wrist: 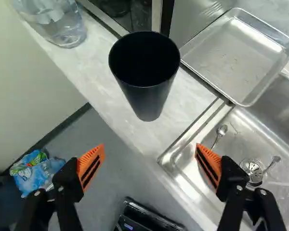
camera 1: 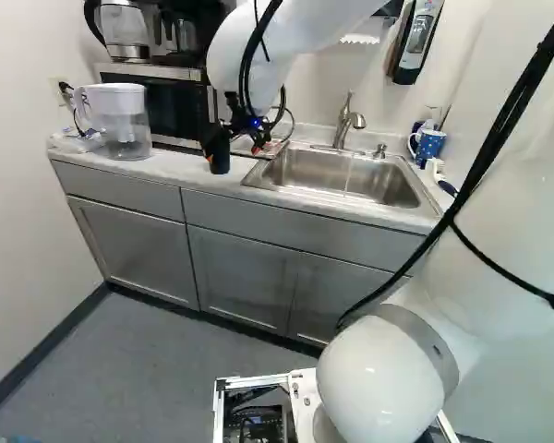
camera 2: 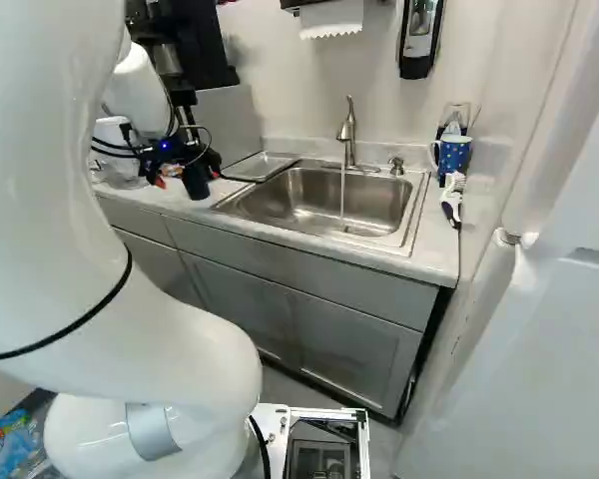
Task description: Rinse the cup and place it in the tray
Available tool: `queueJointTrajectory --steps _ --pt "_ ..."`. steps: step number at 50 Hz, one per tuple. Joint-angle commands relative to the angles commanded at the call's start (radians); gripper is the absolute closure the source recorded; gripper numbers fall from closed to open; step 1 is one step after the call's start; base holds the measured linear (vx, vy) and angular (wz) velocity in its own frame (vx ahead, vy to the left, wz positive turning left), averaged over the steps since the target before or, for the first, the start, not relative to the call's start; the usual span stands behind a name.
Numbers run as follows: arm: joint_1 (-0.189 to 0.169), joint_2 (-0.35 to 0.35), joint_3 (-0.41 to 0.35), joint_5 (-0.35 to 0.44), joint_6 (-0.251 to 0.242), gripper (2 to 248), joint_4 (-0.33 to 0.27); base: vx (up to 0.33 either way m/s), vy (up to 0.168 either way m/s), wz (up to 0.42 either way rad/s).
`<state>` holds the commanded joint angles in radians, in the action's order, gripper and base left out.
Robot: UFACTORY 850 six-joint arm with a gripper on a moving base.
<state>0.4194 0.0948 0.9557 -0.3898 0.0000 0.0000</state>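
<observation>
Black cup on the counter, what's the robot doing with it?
The robot's pincer is open near the black cup, not holding it. The cup stands upright on the counter, between the pitcher and the metal tray. Water is running from the tap into the sink, so rinsing probably comes next.

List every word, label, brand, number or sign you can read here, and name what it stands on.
None reads clearly enough to quote.
Wall dispenser: marks on its front, too small.
Colored plastic packaging: print, too blurred.
Black box below the counter: a small lit patch, too small.
Dark cup and metal tray: no lettering in view.
</observation>
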Motion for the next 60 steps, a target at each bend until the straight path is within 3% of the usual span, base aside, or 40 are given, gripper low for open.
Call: queueJointTrajectory --steps 60 --pt "0.007 -0.11 -0.038 0.314 0.0 3 0.0 0.0 0.0 0.0"
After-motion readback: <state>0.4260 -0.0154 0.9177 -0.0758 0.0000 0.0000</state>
